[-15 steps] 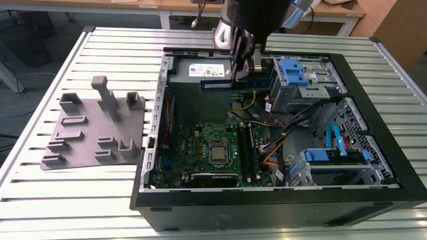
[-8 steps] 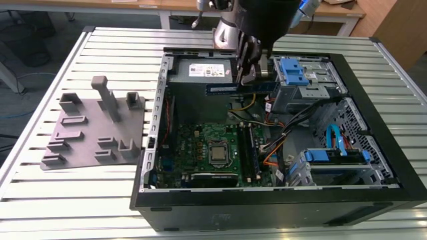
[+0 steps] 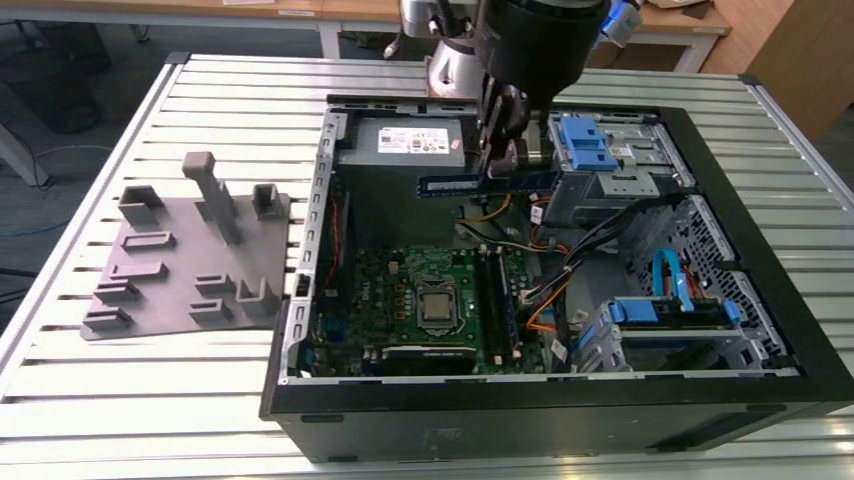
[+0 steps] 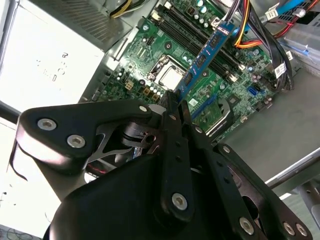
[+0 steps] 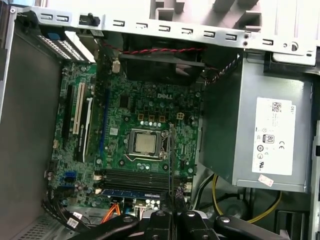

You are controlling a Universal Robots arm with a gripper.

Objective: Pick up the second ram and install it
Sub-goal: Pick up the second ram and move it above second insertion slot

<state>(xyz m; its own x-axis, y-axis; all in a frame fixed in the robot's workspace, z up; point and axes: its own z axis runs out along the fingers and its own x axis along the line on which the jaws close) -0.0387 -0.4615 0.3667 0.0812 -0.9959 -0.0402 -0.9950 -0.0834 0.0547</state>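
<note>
My gripper hangs over the open computer case, shut on the second ram. The ram is a long, narrow dark board with a bluish label. It is held level in the air in front of the power supply. In the second wrist view the ram sticks out past the fingers, above the motherboard. The first wrist view catches it edge-on as a thin dark strip over the memory slots. Another blue memory board sits in one of those slots.
A grey plastic fixture with upright posts lies on the slatted table, at the exterior view's left of the case. Blue drive caddies and loose cables crowd the case on the exterior view's right. The processor sits mid-board.
</note>
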